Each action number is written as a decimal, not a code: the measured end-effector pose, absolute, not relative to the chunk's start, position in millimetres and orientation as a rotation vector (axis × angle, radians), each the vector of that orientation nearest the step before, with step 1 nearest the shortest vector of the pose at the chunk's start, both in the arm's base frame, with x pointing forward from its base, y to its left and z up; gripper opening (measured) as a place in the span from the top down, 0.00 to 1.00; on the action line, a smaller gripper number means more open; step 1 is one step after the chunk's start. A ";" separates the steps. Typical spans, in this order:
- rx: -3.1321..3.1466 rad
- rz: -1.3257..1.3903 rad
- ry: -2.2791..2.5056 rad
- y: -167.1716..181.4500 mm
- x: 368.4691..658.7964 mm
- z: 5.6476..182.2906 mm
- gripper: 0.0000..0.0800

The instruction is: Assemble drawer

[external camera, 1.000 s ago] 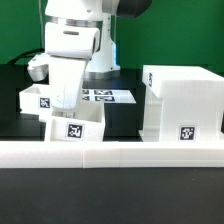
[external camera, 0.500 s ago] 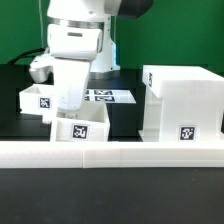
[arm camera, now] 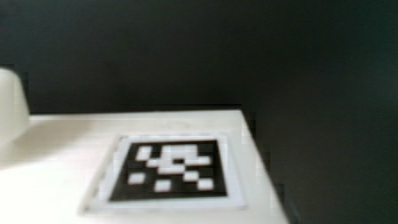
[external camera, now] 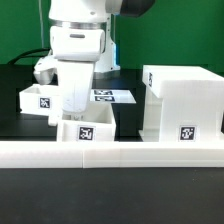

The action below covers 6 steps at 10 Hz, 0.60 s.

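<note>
jaws down at small tray (external camera: 88, 131) nr rail (external camera: 110, 152), can't tell if clamped

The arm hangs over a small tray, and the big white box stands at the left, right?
Not quite: the exterior view shows the box at its right, not its left. The arm does hang over a small tray.
</note>
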<state>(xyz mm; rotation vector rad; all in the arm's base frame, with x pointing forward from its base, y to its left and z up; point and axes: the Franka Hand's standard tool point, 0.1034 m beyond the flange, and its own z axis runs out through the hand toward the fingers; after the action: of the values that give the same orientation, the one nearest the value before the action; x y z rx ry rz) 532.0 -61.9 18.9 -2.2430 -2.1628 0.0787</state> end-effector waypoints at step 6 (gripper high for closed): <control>-2.245 0.073 -2.153 -63.8 529.9 15.7 0.95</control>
<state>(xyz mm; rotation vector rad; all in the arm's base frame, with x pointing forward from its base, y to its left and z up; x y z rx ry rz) 529.9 -63.8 15.7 -2.2446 -2.1532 0.0728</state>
